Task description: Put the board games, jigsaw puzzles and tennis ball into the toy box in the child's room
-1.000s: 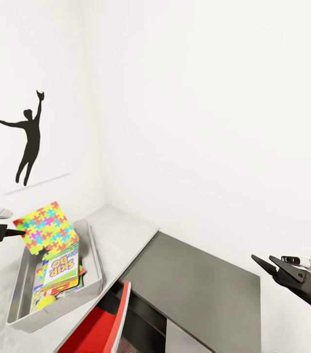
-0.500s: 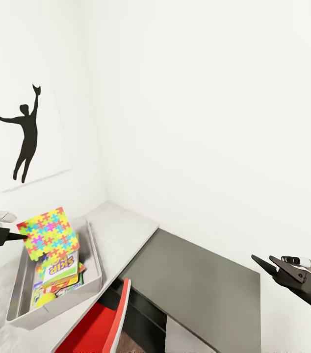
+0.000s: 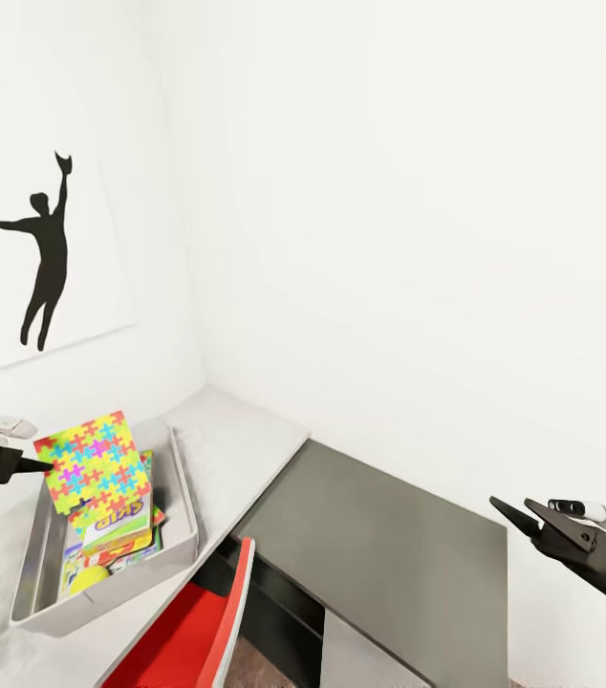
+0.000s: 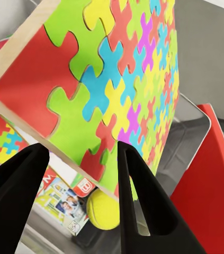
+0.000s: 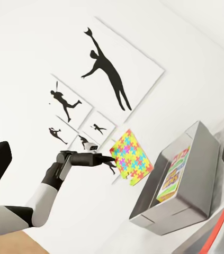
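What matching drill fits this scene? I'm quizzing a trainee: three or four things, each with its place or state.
Things:
1. puzzle
2. ball
3. SKIP-BO box
4. right gripper

Places or states:
A. lying in the toy box, on top of the pile
B. open, over the dark cabinet
C. held tilted above the bin by the left gripper
D. low in the bin, by a wall

Pairs: 1-C, 2-D, 3-A, 4-B

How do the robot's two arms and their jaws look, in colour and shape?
Both grippers are matte black. The left gripper has two flat jaws tapering to points. Behind it, the left arm is a black forearm joined to light grey, rounded segments. The right gripper has similar pointed black wedges on a black wrist. No cables or markings are visible.
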Tool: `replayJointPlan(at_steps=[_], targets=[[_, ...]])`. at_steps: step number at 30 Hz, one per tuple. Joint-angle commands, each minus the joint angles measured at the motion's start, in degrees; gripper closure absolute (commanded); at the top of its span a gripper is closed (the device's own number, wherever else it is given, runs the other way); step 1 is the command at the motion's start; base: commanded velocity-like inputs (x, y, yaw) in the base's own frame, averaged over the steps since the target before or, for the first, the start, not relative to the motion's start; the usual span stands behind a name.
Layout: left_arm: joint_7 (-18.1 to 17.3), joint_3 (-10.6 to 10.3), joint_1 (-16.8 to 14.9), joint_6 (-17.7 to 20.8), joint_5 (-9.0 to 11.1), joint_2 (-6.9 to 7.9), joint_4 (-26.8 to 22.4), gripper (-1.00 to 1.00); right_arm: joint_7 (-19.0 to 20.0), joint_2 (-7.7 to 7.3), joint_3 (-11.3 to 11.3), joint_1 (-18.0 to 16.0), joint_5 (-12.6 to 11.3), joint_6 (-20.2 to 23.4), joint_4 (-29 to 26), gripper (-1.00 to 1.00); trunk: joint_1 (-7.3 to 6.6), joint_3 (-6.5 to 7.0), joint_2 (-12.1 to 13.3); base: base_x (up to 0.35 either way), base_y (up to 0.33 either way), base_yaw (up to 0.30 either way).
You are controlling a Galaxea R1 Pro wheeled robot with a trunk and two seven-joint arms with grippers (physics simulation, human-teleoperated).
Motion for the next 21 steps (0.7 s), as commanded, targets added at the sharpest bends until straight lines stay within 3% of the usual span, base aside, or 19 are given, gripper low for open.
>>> replayJointPlan(at_steps=[1, 20, 21], targets=[[-0.5, 0.1, -0.1, 0.5, -0.6, 0.00, -0.2, 1.00, 0.0, -0.05, 0.0, 0.0, -0.3, 0.5, 0.0, -1.00, 0.04, -0.23, -0.1, 0.000, 0.000, 0.000], [-0.6, 0.0, -0.1, 0.6, -0.5, -0.06, -1.9, 1.00, 0.6, -0.01, 0.0, 0.0, -0.3, 0.5, 0.0, -1.00, 0.04, -1.67, -0.1, 0.000, 0.000, 0.000], [-0.6, 0.0, -0.1, 0.6, -0.5, -0.06, -2.0, -1.00, 0.7, -0.01, 0.0, 0.0, -0.2, 0.5, 0.0, -1.00, 0.04, -1.68, -0.1, 0.000, 0.000, 0.000]])
